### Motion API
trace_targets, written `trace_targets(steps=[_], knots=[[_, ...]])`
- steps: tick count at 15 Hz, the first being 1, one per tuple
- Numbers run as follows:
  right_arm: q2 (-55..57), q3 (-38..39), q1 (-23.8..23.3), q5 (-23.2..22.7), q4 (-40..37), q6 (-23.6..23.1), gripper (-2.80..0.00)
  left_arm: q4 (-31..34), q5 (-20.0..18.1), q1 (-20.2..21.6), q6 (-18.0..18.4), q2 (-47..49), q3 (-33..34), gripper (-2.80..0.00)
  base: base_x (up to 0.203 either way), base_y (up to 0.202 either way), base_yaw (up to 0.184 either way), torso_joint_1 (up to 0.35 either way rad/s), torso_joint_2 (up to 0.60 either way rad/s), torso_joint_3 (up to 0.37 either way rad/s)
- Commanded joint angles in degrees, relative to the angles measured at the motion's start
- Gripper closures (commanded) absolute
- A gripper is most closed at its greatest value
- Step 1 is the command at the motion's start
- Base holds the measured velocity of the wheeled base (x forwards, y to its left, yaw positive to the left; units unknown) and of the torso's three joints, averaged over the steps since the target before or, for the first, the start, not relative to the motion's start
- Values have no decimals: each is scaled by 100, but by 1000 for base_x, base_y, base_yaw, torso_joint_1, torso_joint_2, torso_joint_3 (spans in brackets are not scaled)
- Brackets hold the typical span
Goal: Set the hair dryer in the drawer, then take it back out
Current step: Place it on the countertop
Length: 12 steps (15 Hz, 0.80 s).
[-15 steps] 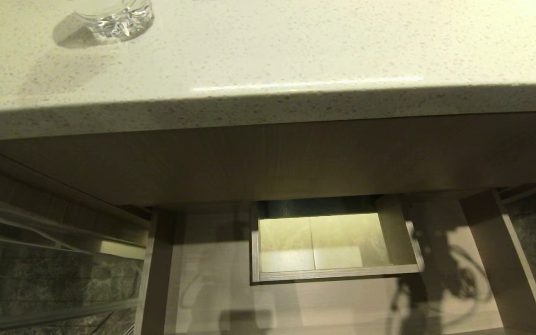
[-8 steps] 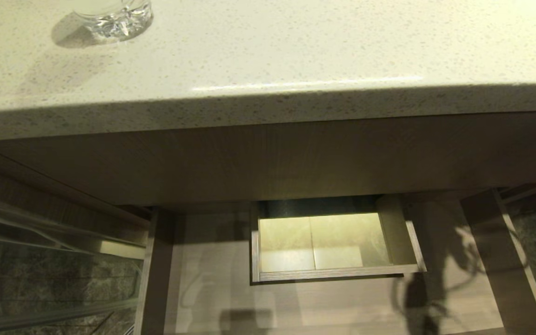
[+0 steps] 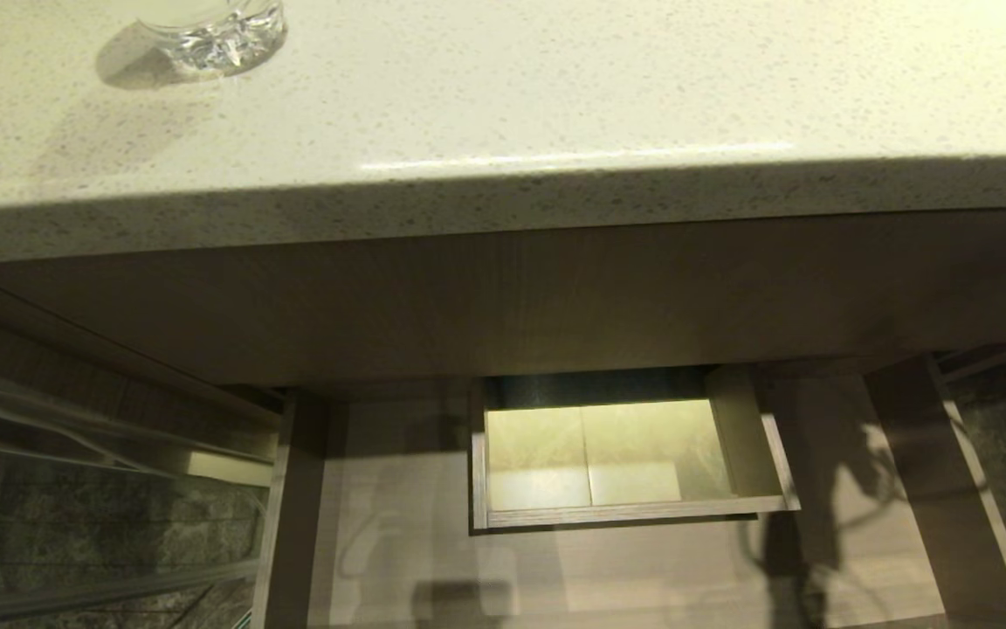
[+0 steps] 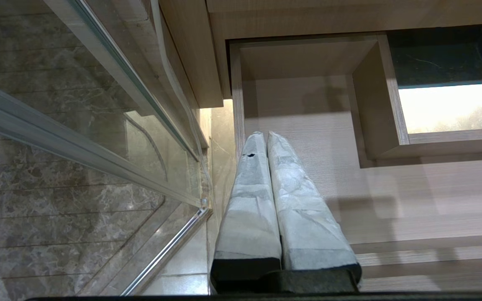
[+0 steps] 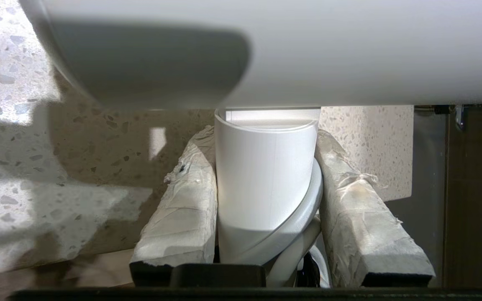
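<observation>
The white hair dryer is in my right gripper, which is shut on its straight handle; the barrel runs across in front of the speckled counter edge. Neither this gripper nor the dryer shows in the head view; only their shadow falls on the floor of the open drawer at its right side. The drawer is light wood-grain with a boxed cut-out in its middle. My left gripper hangs shut and empty over the left edge of the drawer.
A speckled countertop overhangs the drawer, with a clear glass at its back left. A plain wood panel sits under the counter. A glass door with a metal frame stands close on the left.
The shadow of the arm and hair dryer on the drawer's right floor has changed shape and shifted. The drawer, counter and glass have stayed put.
</observation>
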<state>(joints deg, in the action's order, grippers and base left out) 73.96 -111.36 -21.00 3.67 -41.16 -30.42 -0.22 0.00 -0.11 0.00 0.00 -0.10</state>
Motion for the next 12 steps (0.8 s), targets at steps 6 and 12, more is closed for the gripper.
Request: trace_targets(steps=[6, 12], knots=[[276, -4, 88, -15, 137, -267, 0, -4, 0, 2, 0, 8, 1, 0, 0, 0, 0, 0, 0, 0], [639, -2, 203, -11, 513, -386, 0, -4, 0, 2, 0, 4, 1, 0, 0, 0, 0, 0, 0, 0]])
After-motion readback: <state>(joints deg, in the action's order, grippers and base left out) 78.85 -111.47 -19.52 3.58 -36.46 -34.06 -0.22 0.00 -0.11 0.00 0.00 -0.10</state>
